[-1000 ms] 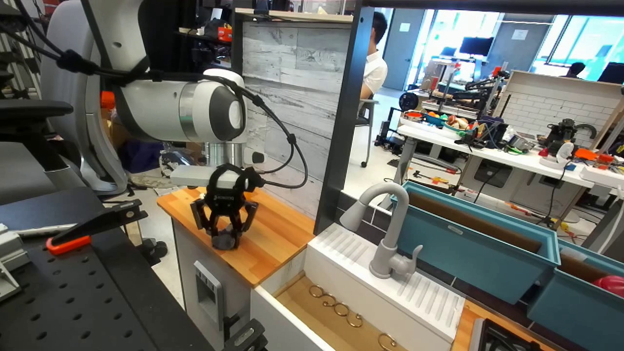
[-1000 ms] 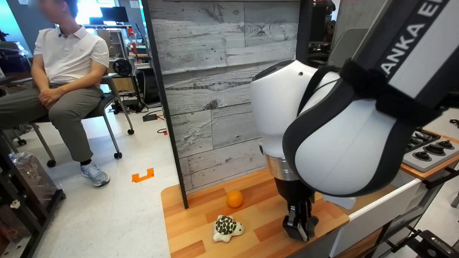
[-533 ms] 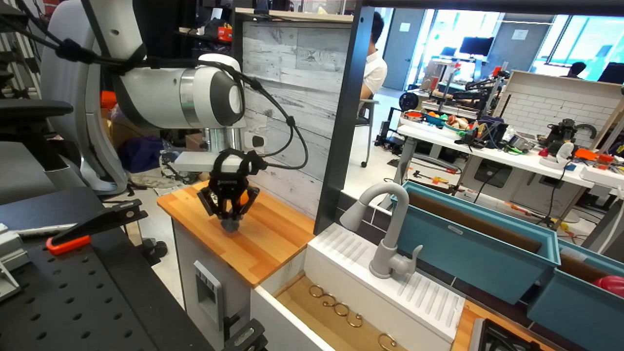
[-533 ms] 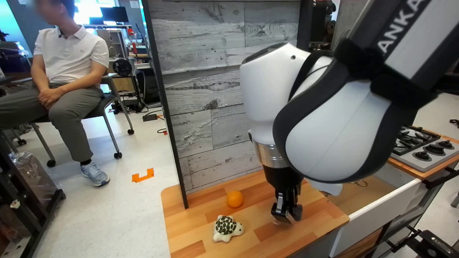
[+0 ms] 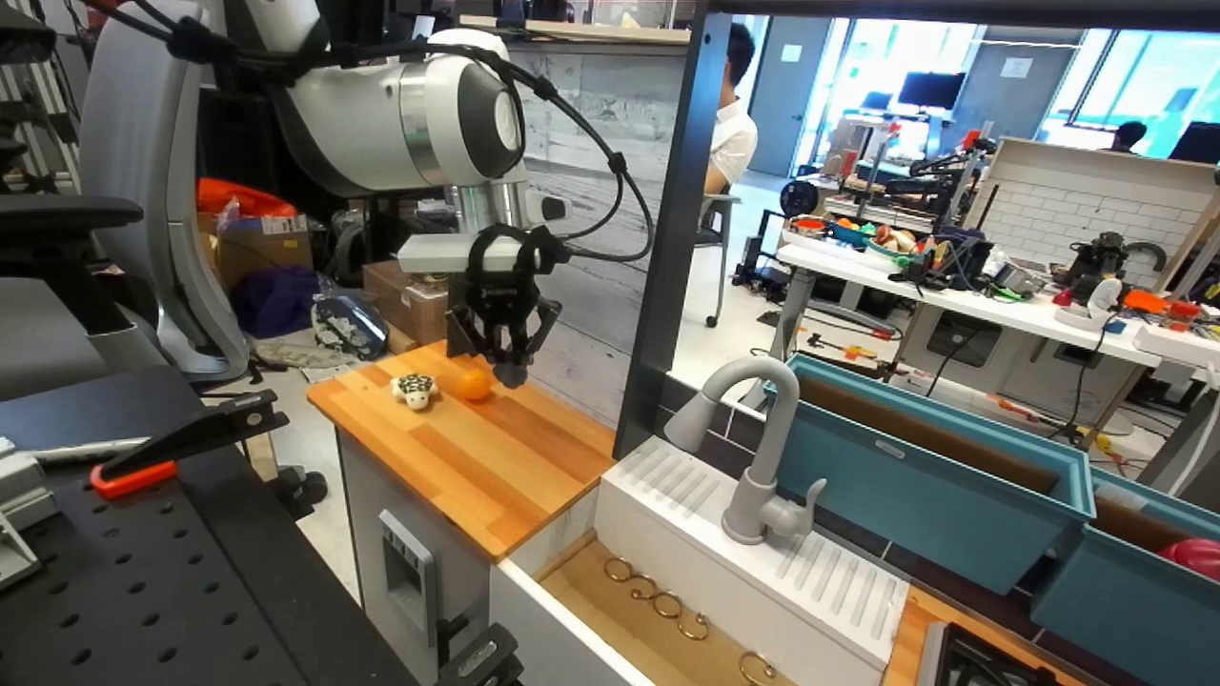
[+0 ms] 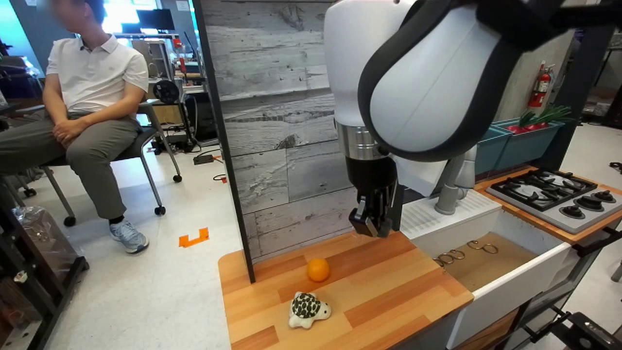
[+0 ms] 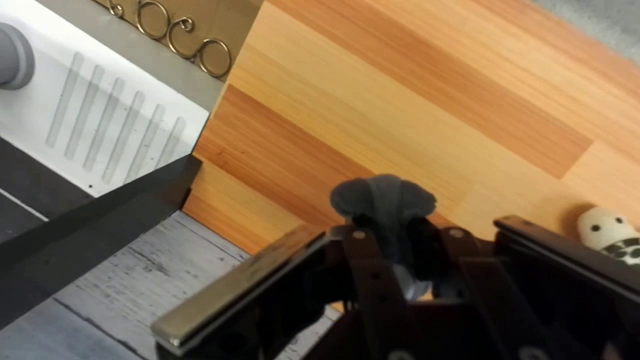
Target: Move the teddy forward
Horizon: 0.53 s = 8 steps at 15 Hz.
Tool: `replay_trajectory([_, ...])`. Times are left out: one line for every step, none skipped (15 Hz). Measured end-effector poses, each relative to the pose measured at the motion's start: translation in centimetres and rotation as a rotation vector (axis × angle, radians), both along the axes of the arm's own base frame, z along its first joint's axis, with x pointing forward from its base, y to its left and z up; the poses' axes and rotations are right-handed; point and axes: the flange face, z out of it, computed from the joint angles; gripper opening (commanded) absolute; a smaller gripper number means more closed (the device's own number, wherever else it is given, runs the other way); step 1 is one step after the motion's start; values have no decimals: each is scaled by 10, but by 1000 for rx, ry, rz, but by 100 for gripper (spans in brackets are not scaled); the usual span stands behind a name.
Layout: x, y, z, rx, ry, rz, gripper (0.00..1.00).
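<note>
The teddy (image 7: 384, 196) is a small dark grey lumpy soft toy. In the wrist view it is pinched between the two fingertips of my gripper (image 7: 392, 225), with its rounded part sticking out past them. In an exterior view the teddy (image 5: 511, 374) hangs at the tips of my gripper (image 5: 505, 354), beside the orange in the picture. In an exterior view my gripper (image 6: 371, 224) is near the grey plank wall with the teddy (image 6: 385, 227) at its tip, seemingly above the wooden counter (image 6: 388, 291). Most of the teddy is hidden by the fingers.
An orange ball (image 6: 318, 270) and a white turtle toy (image 6: 307, 310) with dark spots lie on the counter. The plank wall (image 6: 286, 170) stands behind it. A white sink (image 5: 658, 476) with a grey faucet (image 5: 762, 448) adjoins the counter; a dark post (image 5: 662, 286) rises at their corner.
My gripper has moved up and towards the plank wall with the teddy held in it. The turtle and the orange, earlier mostly hidden behind the gripper in an exterior view, now show there.
</note>
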Motion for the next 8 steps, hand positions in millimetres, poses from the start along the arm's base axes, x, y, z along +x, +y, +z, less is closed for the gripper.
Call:
replay_trajectory([5, -7, -1, -10, -10, -13, 4])
replay_trajectory([10, -14, -3, -21, -17, -27, 4])
replay_trajectory([14, -21, -8, -32, -20, -40, 4])
replay_trajectory([17, -27, -14, -44, -23, -53, 4])
replay_trajectory([19, -33, -22, -56, -23, -64, 4])
replay_trajectory([21, -39, -30, -70, -24, -72, 4])
replay_trajectory([23, -43, -38, -84, -24, -78, 4])
replay_trajectory([24, -47, -46, -97, -24, -82, 4])
